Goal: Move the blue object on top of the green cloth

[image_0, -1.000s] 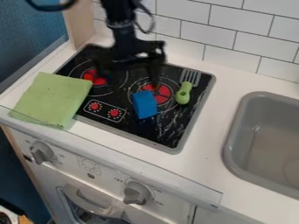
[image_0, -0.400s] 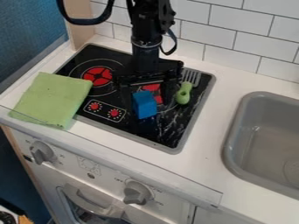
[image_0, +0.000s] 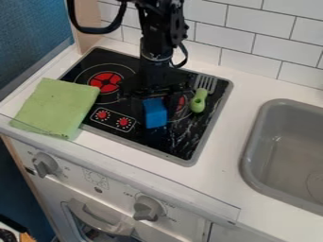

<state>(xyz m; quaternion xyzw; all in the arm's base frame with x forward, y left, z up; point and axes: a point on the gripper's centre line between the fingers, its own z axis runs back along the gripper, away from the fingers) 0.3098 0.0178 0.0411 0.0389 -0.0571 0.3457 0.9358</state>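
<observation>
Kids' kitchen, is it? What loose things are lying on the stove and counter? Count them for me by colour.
Green: 2 (the cloth and the utensil with the green handle)
Blue: 1 (the block)
Total: 3

Camera high, close, slanting down over counter [image_0: 223, 146] toward tiles [image_0: 271, 43].

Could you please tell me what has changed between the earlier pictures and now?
The gripper has moved right in the view and down over the stove, and its fingers have closed in on the blue block. The block has turned slightly, its right edge shifting a little left. The green cloth and the fork stayed put.
</observation>
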